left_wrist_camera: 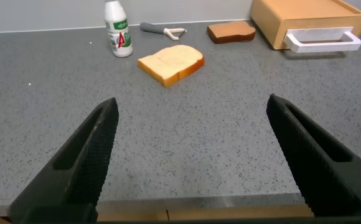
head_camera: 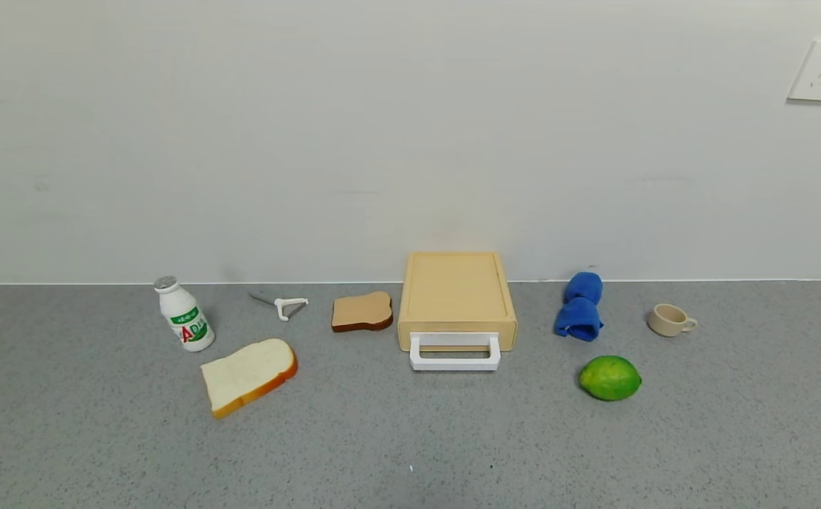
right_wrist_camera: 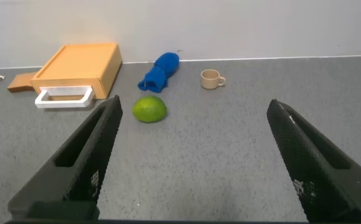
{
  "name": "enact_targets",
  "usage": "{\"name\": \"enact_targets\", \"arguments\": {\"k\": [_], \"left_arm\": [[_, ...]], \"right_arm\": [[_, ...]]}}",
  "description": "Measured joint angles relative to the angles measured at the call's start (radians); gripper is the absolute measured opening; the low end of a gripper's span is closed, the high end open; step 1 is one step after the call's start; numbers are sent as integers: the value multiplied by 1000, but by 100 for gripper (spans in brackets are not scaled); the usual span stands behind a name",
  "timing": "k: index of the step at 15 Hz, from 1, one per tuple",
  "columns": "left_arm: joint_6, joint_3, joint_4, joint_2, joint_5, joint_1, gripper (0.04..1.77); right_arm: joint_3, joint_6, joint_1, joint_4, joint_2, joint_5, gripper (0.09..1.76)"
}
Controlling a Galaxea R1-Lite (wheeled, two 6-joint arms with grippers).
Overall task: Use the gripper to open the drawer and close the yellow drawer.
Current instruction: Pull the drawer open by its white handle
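A grey speckled table (head_camera: 99, 452) meets a white wall. Both claws, left claw (left_wrist_camera: 193, 155) and right claw (right_wrist_camera: 193, 155), gape wide, holding nothing. The drawer (head_camera: 457, 297) sits closed, well ahead between them; it is probably light, stiff plastic, best hooked by its white loop handle (head_camera: 455, 362).

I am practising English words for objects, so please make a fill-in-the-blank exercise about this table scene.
1. The yellow drawer is closed, and its handle has the colour ____.
2. The round green fruit in front of the blue cloth is a ____.
3. The brown bread slice lies between the peeler and the ____.
4. Both end effectors, left and right, hang above the table with fingers ____.

Missing words: white; lime; drawer; open
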Motion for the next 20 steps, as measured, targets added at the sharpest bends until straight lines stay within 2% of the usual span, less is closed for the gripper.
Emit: {"name": "enact_targets", "arguments": {"k": [4, 7, 13, 20], "left_arm": [[0, 0, 0, 0, 0, 0, 172], [0, 0, 0, 0, 0, 0, 172], [0, 0, 0, 0, 0, 0, 172], [0, 0, 0, 1, 0, 0, 172]], "right_arm": [[-254, 0, 11, 35, 342, 28, 171], [-413, -1, 58, 70, 586, 56, 171], [-666, 1, 263, 109, 1011, 53, 171], [-908, 50, 509, 160, 1377, -82, 171]]}}
